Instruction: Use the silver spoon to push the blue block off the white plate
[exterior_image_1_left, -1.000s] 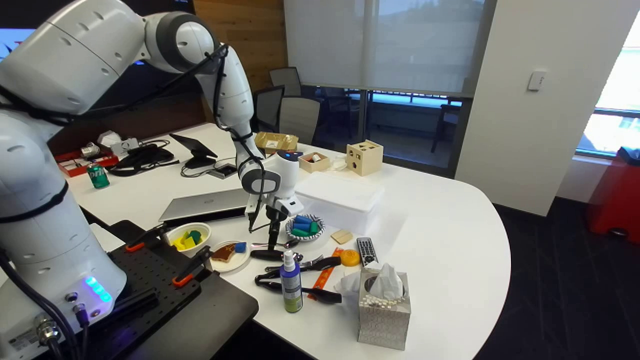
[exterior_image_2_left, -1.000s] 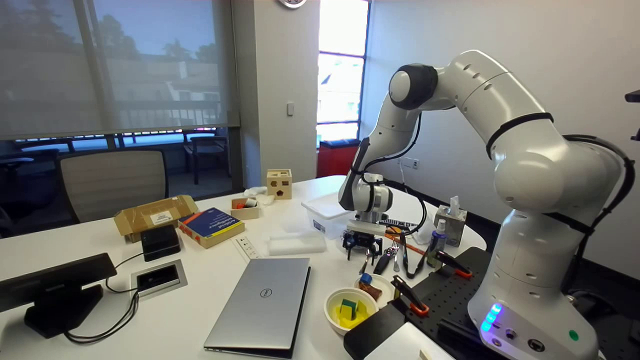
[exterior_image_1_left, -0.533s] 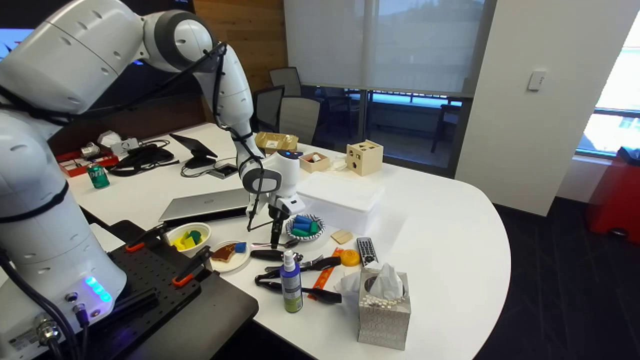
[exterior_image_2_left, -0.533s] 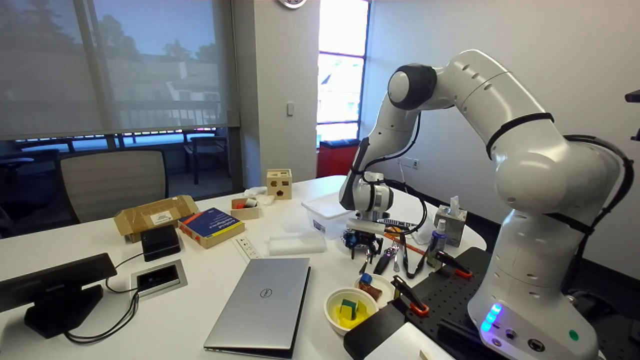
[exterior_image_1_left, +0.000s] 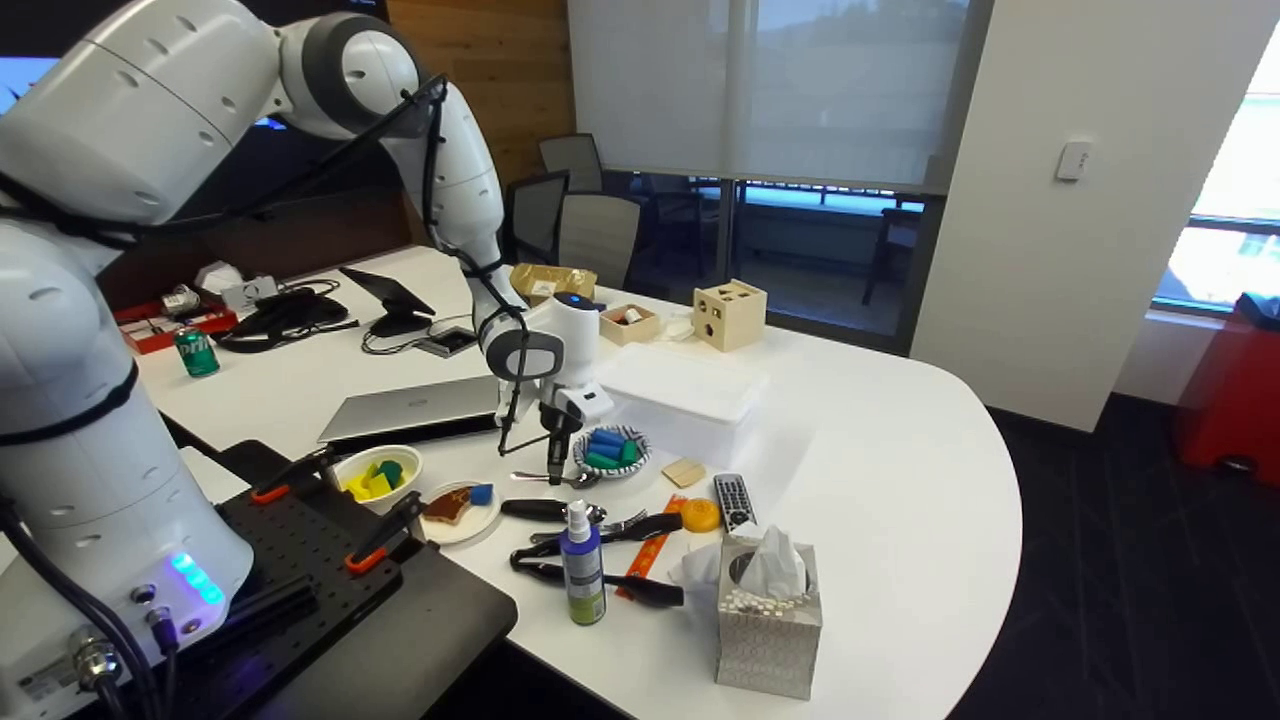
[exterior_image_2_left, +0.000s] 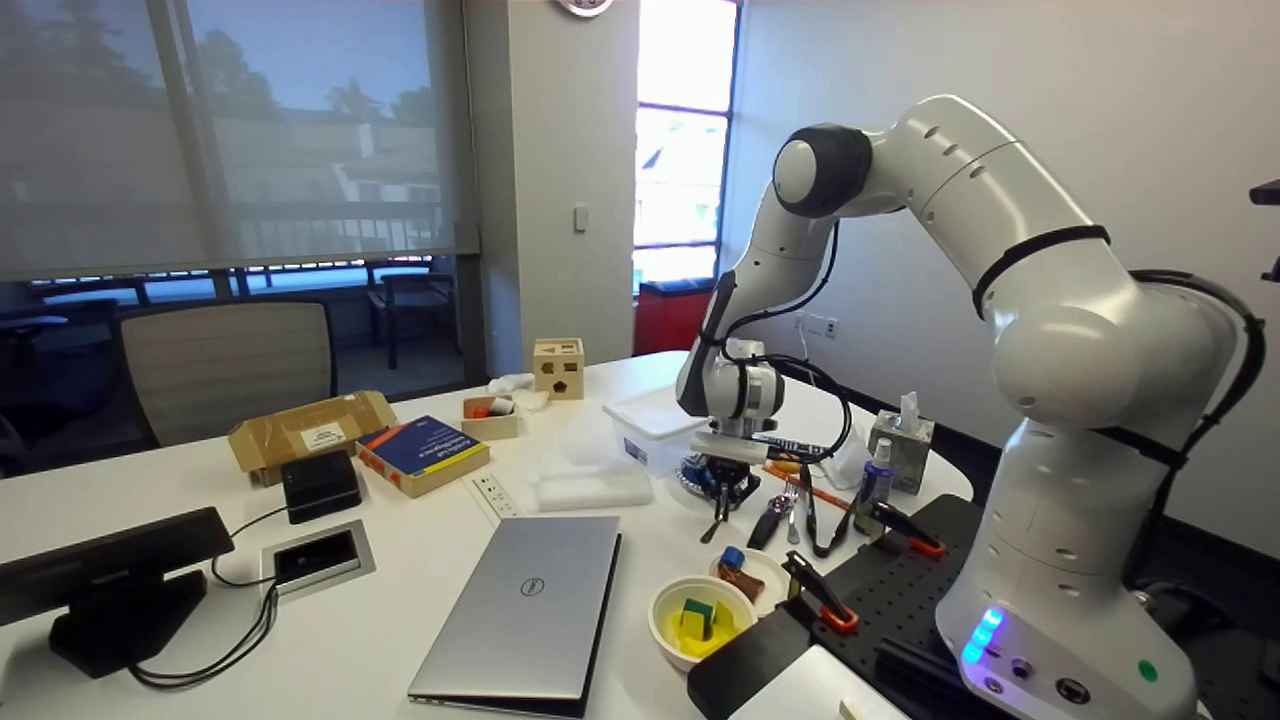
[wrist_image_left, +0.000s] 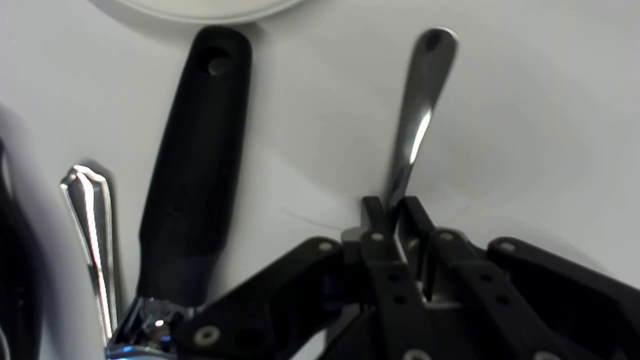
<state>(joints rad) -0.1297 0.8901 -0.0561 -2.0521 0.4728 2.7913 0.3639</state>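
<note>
The silver spoon (wrist_image_left: 422, 85) has its handle between the fingertips of my gripper (wrist_image_left: 392, 202), which is shut on it. In the wrist view the handle points up and away; the spoon's bowl is hidden there but shows as a dark oval beside the gripper (exterior_image_1_left: 555, 478) in an exterior view. Whether the spoon is off the table I cannot tell. The blue block (exterior_image_1_left: 481, 495) sits at the edge of the white plate (exterior_image_1_left: 472, 536), beside a brown piece. Both also show in an exterior view, block (exterior_image_2_left: 733, 557) and plate (exterior_image_2_left: 778, 580). Only the plate's rim (wrist_image_left: 210, 19) enters the wrist view.
A black-handled tool (wrist_image_left: 195, 165) lies beside the spoon. Close to the gripper stands a striped bowl (exterior_image_1_left: 615, 474) of blue and green pieces. Black tongs (exterior_image_1_left: 640, 590), a spray bottle (exterior_image_1_left: 583, 575), a bowl with yellow pieces (exterior_image_2_left: 662, 628) and a lidded box (exterior_image_1_left: 685, 385) surround it.
The fingers have closed on the spoon's handle. Gripper and spoon have shifted slightly, away from the black-handled tool and nearer the striped bowl. The block and plate have stayed put.
</note>
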